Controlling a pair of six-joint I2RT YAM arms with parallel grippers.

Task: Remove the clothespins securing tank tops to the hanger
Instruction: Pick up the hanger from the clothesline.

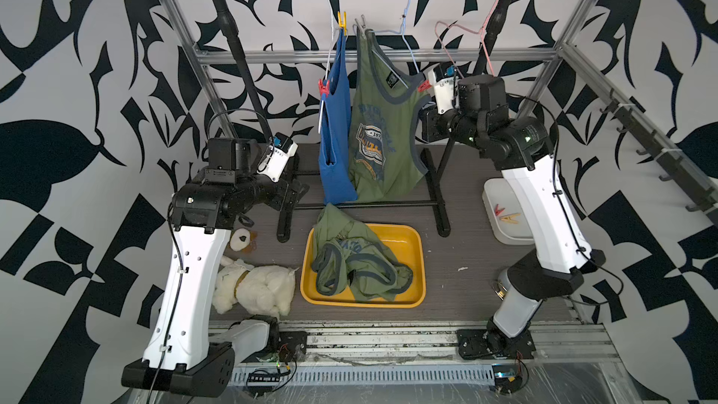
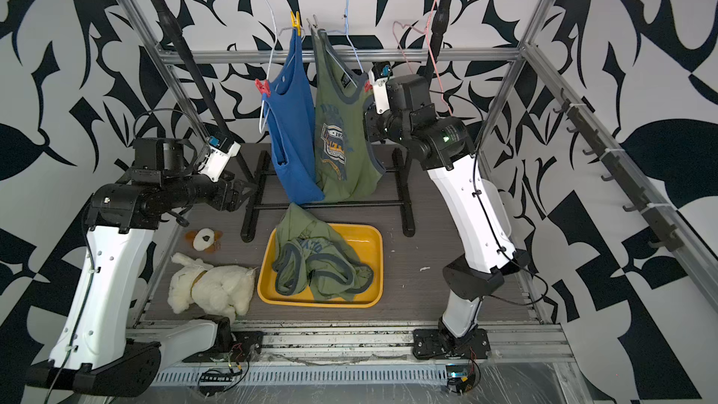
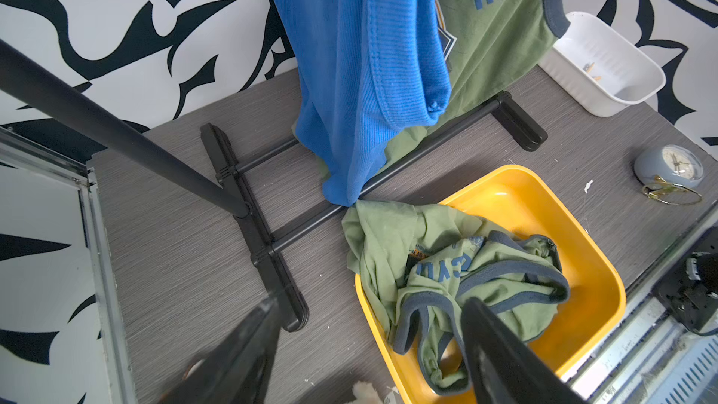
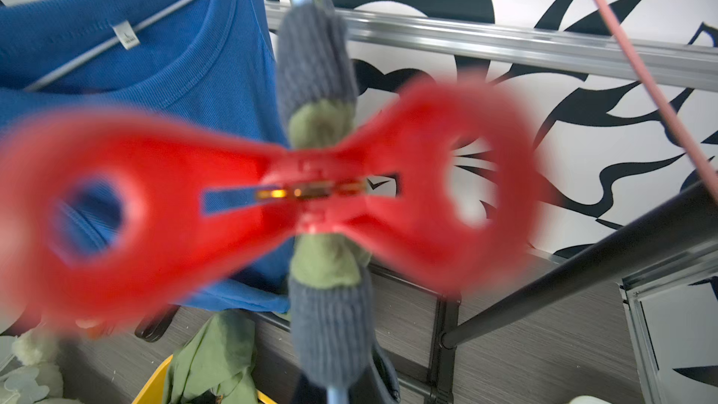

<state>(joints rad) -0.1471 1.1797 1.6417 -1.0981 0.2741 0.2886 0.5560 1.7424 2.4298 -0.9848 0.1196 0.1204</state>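
Observation:
A blue tank top (image 1: 334, 149) hangs from a white hanger, pinned by a yellow clothespin (image 1: 342, 19) and a red one (image 1: 324, 87). Beside it hangs a green printed tank top (image 1: 388, 141) on a pale blue hanger (image 1: 406, 1), held by a grey clothespin (image 1: 361, 23) and a red clothespin (image 4: 303, 188). My right gripper (image 1: 424, 108) is shut right at that strap, just under the red pin. Whether it pinches the strap is hidden. My left gripper (image 3: 371, 301) is open and empty, low beside the rack. A third green tank top (image 1: 349, 262) lies crumpled in the yellow tray (image 1: 419, 266).
A white bin (image 1: 493, 204) behind my right arm holds a red and a wooden clothespin. An empty pink hanger (image 1: 485, 21) hangs at the rail's right end. A white plush toy (image 1: 252, 287) lies front left, a small clock (image 3: 668, 165) front right. The rack's black base bars (image 1: 373, 204) cross the table.

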